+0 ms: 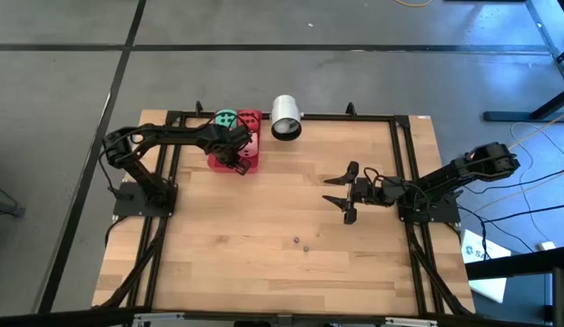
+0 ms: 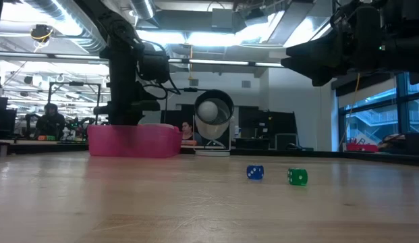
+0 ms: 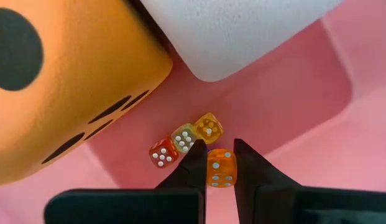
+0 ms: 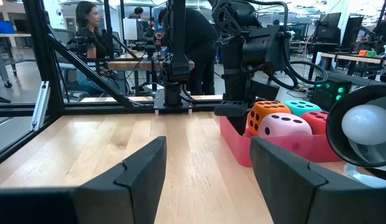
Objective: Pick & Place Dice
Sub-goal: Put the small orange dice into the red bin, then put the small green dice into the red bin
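Left gripper, inside the pink bin at the worktop's far edge, was clamped on a small orange die. Three more small dice lay just beyond its fingertips, beside the big orange die. Right gripper hung with fingers spread, empty, mid-worktop toward the right edge.

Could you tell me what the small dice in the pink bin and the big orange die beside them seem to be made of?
The small dice look like translucent glossy plastic: light glows through them. The big orange die seems soft matte foam, with rounded edges. The pink bin looks like smooth plastic.

wooden table, pink bin, two small dice
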Tool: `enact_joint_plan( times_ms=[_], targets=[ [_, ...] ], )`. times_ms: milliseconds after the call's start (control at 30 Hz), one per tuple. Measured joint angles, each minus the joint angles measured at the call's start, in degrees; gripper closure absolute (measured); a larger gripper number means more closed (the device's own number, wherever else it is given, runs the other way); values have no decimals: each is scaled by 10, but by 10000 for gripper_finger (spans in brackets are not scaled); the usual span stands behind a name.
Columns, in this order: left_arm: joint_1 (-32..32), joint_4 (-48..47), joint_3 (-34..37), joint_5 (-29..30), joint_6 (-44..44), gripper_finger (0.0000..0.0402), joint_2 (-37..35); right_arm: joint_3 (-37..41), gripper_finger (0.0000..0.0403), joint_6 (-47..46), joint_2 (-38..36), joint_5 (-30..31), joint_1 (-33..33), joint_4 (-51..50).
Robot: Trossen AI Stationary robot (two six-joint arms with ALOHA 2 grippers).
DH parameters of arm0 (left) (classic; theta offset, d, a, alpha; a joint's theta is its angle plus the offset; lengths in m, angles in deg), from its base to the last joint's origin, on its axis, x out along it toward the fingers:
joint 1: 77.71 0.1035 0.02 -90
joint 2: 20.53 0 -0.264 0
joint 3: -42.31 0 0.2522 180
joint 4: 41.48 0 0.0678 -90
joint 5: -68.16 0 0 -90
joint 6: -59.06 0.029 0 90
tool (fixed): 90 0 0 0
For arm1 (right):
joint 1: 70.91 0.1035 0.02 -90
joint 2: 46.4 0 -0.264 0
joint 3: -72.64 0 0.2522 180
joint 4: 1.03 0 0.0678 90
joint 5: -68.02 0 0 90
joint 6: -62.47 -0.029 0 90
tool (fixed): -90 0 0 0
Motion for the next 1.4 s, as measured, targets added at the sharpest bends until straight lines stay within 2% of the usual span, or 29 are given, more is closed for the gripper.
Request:
enact_joint_plan(
  times_ms=[200,667,967,1167,1400],
  targets=[
    [0,0,0,0,-1,376,0,0,172,0,0,0,0,0],
    [0,13,0,3,0,300,0,0,172,0,0,0,0,0],
    [0,20,0,10,20,282,-7,0,172,0,0,0,0,0],
    [0,23,1,13,34,289,-48,0,172,0,0,0,0,0],
    [-25,26,1,14,36,295,-148,0,172,1,0,2,0,0]
  ],
)
